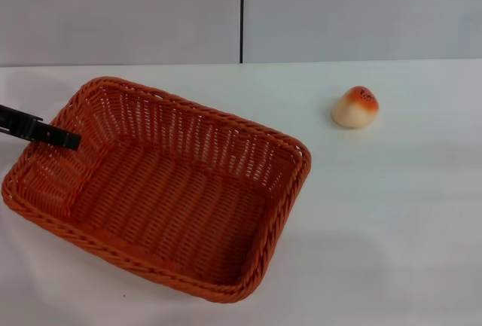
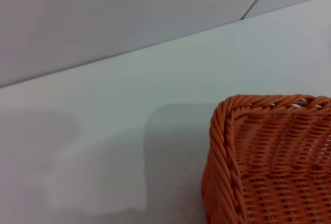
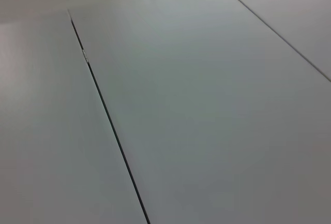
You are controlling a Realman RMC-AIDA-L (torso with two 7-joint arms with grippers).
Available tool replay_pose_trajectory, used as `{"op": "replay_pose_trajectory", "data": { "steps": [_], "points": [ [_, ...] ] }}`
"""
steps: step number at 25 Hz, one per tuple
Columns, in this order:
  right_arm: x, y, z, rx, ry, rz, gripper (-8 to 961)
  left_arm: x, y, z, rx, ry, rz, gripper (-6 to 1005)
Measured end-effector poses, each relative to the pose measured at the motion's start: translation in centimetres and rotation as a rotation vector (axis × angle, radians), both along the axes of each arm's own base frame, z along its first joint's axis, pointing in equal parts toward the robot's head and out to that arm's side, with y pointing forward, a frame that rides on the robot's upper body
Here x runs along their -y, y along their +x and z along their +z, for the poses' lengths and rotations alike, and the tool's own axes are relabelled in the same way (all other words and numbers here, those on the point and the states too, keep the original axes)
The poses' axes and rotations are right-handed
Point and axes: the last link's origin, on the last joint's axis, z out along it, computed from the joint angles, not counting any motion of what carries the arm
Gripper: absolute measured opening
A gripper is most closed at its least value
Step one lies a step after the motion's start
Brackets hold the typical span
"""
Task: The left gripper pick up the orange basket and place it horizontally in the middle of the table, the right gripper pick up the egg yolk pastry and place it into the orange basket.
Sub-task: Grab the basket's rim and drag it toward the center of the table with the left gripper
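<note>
The orange basket [image 1: 181,190] lies on the white table [image 1: 392,220], left of centre in the head view and turned at a slant. Its corner [image 2: 269,157] also shows at the lower right of the left wrist view. My left gripper [image 1: 66,140] reaches in from the left edge, its black tip over the basket's left rim; whether it touches the rim is unclear. The egg yolk pastry [image 1: 355,108] sits upright on the table to the basket's far right, well apart from it. My right gripper appears in no view.
A grey panelled wall with a dark vertical seam [image 1: 242,13] runs behind the table's far edge. The right wrist view holds only flat grey panels and a seam [image 3: 111,125]. Bare tabletop stretches right of the basket and in front of the pastry.
</note>
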Motion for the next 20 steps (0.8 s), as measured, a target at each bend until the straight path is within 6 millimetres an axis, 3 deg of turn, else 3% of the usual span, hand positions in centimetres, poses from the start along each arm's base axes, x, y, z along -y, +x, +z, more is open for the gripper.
{"op": "replay_pose_trajectory", "data": {
  "steps": [10, 20],
  "points": [
    [-0.15, -0.06, -0.03, -0.001, -0.002, 0.001, 587, 0.20, -0.36, -1.03, -0.002, -0.018, 0.023, 712],
    [-0.24, 0.02, -0.05, -0.004, -0.007, -0.004, 586, 0.18, -0.32, -0.92, 0.002, -0.008, 0.029, 409]
  ]
}}
